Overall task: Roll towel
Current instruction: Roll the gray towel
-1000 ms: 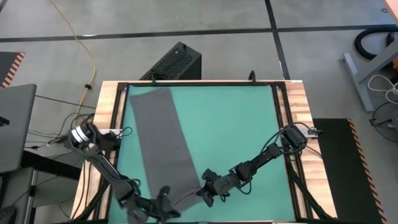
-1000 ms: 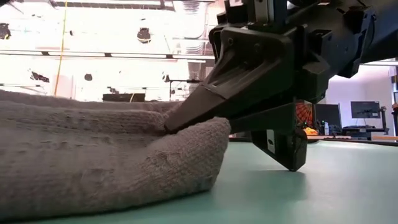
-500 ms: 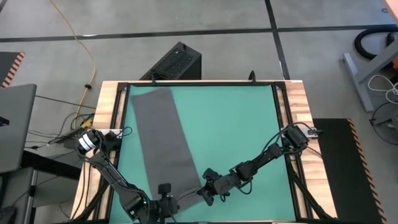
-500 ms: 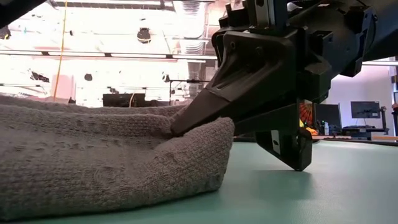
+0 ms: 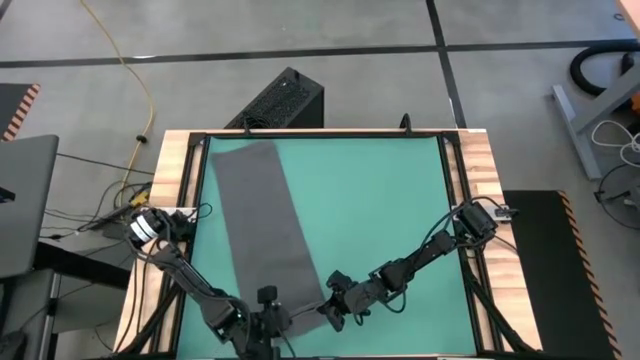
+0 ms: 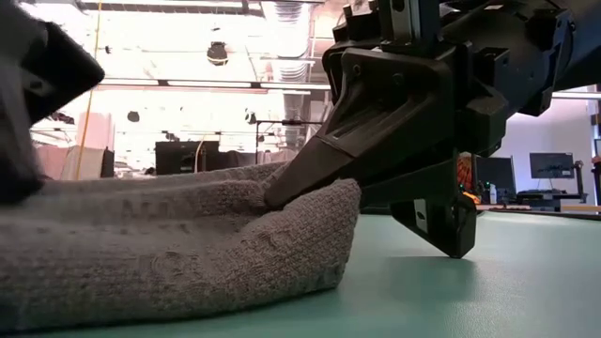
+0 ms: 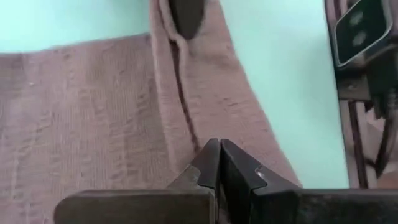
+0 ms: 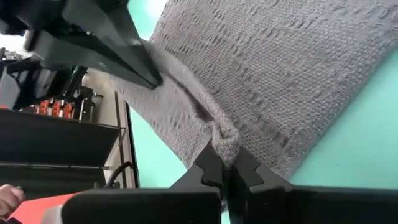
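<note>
High view: the towel (image 5: 262,232), a long dark grey strip, lies on the green mat (image 5: 380,210) toward its left side, running from the far edge down to the near edge, where its end is lifted into a fold. The left gripper (image 5: 268,318) sits at the near left corner of that end, and the right gripper (image 5: 328,311) sits just beside it at the near right corner, both low over the mat. Low view: the towel's near end (image 6: 188,239) bulges up from the mat as a rounded fold, and the right gripper (image 6: 282,192) presses its dark pointed fingers into the top of the fold, pinched together on the cloth. A dark blurred shape at the picture's left edge is too close to tell. Left wrist view: the left gripper (image 7: 217,163) has its two fingers closed together on a ridge of the towel (image 7: 93,118), with the other arm's fingertip farther along the same ridge. Right wrist view: the right gripper (image 8: 225,163) has its fingers clamped on a raised pleat of the towel (image 8: 280,68).
</note>
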`<state>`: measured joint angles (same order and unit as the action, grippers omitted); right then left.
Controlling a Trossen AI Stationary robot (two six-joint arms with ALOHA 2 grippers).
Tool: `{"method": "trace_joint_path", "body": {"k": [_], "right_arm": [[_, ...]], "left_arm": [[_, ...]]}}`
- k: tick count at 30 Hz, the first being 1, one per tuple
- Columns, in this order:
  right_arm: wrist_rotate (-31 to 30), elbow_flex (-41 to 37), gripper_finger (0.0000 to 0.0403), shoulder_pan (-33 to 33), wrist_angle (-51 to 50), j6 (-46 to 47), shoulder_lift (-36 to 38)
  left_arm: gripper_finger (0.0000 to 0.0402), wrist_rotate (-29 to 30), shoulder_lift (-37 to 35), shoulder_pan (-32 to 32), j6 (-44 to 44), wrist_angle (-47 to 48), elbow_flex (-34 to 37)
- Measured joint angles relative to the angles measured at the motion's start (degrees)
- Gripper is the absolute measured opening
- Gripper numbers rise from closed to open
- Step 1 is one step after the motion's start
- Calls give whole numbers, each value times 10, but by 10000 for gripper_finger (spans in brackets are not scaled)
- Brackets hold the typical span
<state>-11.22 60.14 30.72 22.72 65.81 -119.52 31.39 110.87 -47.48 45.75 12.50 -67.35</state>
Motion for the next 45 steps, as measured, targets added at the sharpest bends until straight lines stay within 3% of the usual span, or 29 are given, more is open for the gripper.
{"method": "trace_joint_path", "body": {"k": [14, 19, 26, 31, 35, 41, 45], "right_arm": [[-5, 0, 80, -1, 6, -47, 0], [32, 8, 117, -9, -2, -83, 1], [61, 6, 166, -29, -112, -163, 62], [60, 4, 178, -33, -215, -291, 134], [60, 6, 177, -13, -235, -439, 162], [53, 6, 179, 34, -148, -720, 126], [44, 6, 187, 48, -65, -826, 95]], "left_arm": [[0, -34, 17, 14, 16, 52, 2], [0, -36, 17, 14, 32, 84, 2], [0, -40, 13, 13, 65, 8, 56], [0, -52, 11, 13, 59, -4, 65], [0, -58, 12, 15, 54, 1, 65], [0, -74, 12, 24, 44, -1, 66], [0, -85, 13, 30, 32, -13, 67]]}}
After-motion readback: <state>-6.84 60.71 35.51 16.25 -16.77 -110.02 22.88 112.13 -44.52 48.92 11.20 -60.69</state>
